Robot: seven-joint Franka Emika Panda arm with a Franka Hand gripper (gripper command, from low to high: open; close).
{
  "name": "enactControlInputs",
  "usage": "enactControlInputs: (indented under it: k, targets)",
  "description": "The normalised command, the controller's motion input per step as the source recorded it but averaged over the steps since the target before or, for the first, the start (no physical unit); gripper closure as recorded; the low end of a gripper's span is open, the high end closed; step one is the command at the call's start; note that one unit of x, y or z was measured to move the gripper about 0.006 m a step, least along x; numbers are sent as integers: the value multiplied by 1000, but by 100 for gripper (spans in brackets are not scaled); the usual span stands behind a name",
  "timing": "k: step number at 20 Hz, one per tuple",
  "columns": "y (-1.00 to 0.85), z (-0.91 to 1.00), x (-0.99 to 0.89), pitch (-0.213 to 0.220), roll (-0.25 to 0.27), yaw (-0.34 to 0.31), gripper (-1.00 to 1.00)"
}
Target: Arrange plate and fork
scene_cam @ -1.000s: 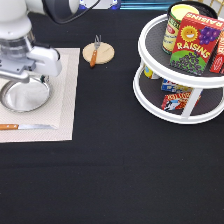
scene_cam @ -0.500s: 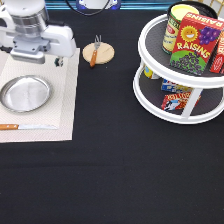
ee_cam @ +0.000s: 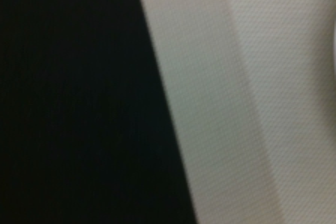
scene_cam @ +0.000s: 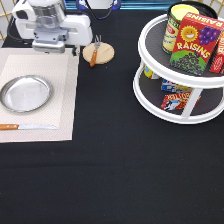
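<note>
The plate (scene_cam: 26, 93) is seen empty on the placemat (scene_cam: 60, 75) at left; the fork (scene_cam: 95, 50) lies on the coaster (scene_cam: 102, 54). The gripper (scene_cam: 52, 47) is at upper left, fingers open. Cans and boxes fill the tiered rack (scene_cam: 150, 85).

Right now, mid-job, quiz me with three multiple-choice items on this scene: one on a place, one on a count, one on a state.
1. Where does the fork lie?
A. on the wooden coaster
B. on the plate
C. on the turntable's top tier

2. How many tiers has the white turntable?
A. one
B. two
C. three

3. What is on the plate?
A. the knife
B. the fork
C. nothing

Answers:
1. A: the fork rests across the coaster, at the exterior view's top, right of the gripper.
2. B: an upper shelf with the raisins box and a lower shelf beneath it.
3. C: the plate sits bare on the placemat, with the knife lying below it.
</note>
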Motion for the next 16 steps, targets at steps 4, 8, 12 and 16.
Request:
enactControlInputs:
  k: [4, 8, 12, 16]
  targets:
    - [603, -260, -999, -102, 0, 0, -100]
    - [568, -381, -969, -139, 0, 0, -100]
    - [392, -522, -825, -139, 0, -11, -100]
    - [259, -531, -639, -146, -27, -65, -100]
